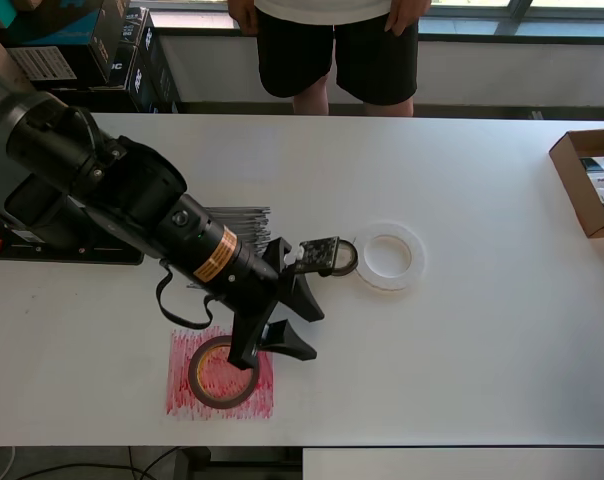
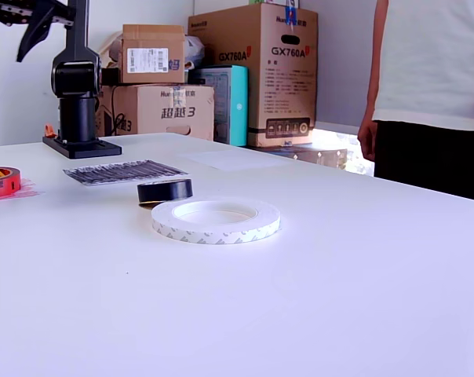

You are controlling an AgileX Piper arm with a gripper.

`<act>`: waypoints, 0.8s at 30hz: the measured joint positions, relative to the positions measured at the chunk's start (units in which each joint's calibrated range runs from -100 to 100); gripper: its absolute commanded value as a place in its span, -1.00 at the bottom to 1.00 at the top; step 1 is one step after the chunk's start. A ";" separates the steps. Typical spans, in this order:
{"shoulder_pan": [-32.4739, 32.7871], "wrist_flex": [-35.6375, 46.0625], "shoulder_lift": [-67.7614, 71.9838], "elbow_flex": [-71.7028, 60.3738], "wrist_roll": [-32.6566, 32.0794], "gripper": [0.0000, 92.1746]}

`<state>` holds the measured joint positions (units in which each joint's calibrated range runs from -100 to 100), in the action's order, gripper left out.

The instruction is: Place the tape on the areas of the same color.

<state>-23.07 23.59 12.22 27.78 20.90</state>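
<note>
**Tape rolls and coloured sheets, mid-sort**

White desk (image 1: 462,200) by a window, cardboard boxes (image 2: 257,71) stacked behind it, and a person (image 2: 433,86) in a white shirt and dark shorts standing at the far edge, head cut off in both views.

Lots is hidden here. From overhead the black arm (image 1: 132,200) covers most of the black scribbled sheet (image 2: 125,171), so only its striped corner peeks out. The plain white sheet (image 2: 237,159) barely shows against the desk in the exterior view, and I can't pick it out from overhead at all. The exterior view crops the red tape at its left edge.

All three rolls lie flat, holes facing up. The dark-red tape (image 1: 223,372) with its yellowish inside sits on the red scribbled sheet (image 1: 187,385). The small black tape (image 2: 165,191) lies on bare desk between the black sheet and the wide white tape (image 1: 389,255), just beside the white ring; overhead the wrist camera bracket partly covers it. The white ring is also on bare desk.

The gripper (image 1: 282,335) hangs above the red roll's edge, jaws spread apart and holding nothing.
</note>
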 measured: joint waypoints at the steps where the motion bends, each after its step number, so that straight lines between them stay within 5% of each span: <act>1: 1.10 0.00 0.00 0.04 -0.78 0.26; 11: 12.49 4.49 1.57 -1.34 -9.75 0.26; 24: 17.22 26.53 13.24 -9.17 -22.60 0.26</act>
<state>-5.85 50.12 25.46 18.61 -1.70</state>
